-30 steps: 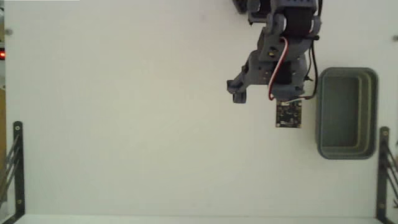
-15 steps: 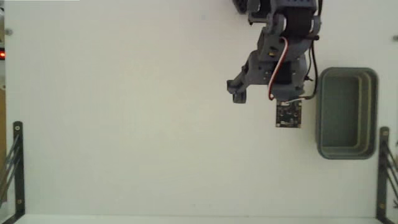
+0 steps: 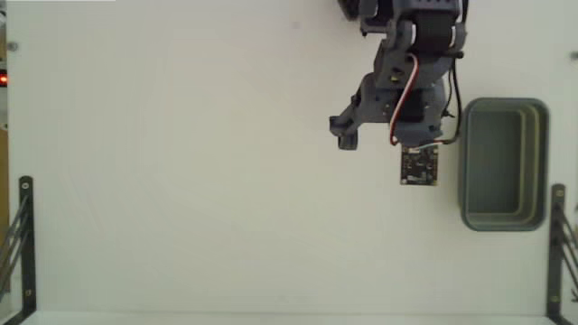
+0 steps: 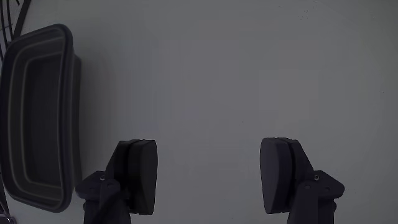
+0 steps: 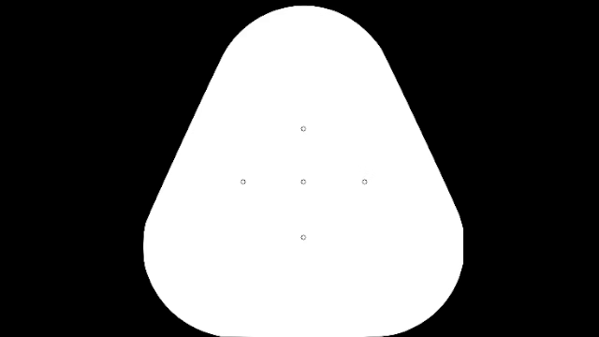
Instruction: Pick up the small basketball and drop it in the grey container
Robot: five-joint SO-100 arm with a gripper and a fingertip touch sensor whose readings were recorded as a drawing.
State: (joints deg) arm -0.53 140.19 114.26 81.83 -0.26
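The tool [image 4: 208, 177] hangs spread wide and empty over the bare table [image 3: 181, 181] beside the grey container [image 3: 503, 164]; no small basketball shows in either view, so the next move is probably finding it

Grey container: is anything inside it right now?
The container looks empty in the fixed view: only its bare grey floor shows, no ball. In the wrist view its interior is dim and shadowed, but nothing shows there either.

White table [image 3: 181, 181] carries grey container [image 3: 502, 164] at right edge, fixed view.
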